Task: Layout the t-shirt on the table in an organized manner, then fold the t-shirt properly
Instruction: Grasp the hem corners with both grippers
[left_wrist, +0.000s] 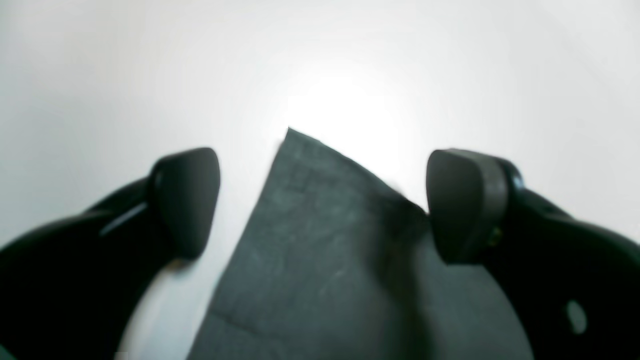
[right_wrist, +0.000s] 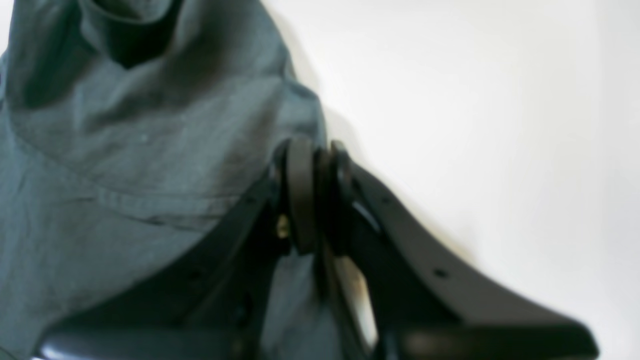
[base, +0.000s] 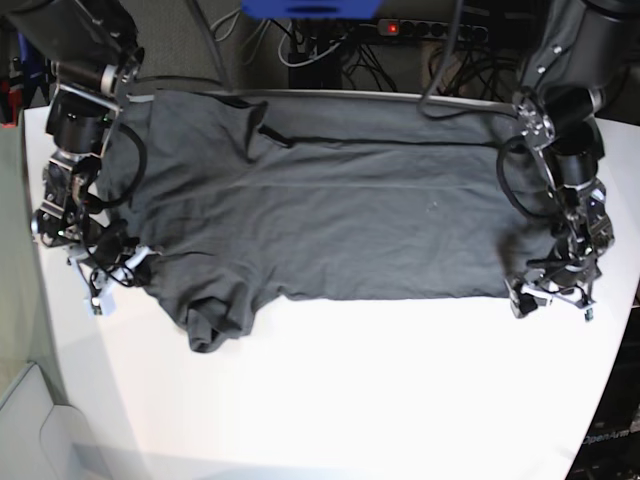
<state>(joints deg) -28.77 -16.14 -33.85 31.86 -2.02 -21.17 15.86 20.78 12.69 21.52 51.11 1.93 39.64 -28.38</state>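
The dark grey t-shirt (base: 330, 210) lies spread wide across the far half of the white table (base: 360, 400), one sleeve bunched at the front left (base: 215, 320). My left gripper (base: 552, 296) is at the shirt's front right corner. In the left wrist view it (left_wrist: 325, 205) is open, and the shirt's corner (left_wrist: 320, 250) lies flat on the table between the two pads (left_wrist: 187, 200). My right gripper (base: 108, 285) is at the shirt's left edge. In the right wrist view it (right_wrist: 317, 195) is shut, with the cloth edge (right_wrist: 150, 150) drawn up to its pads.
Cables and a power strip (base: 430, 28) run behind the table's far edge. Both arms (base: 80, 110) reach down over the table's left and right ends. White tabletop fills the near half of the base view.
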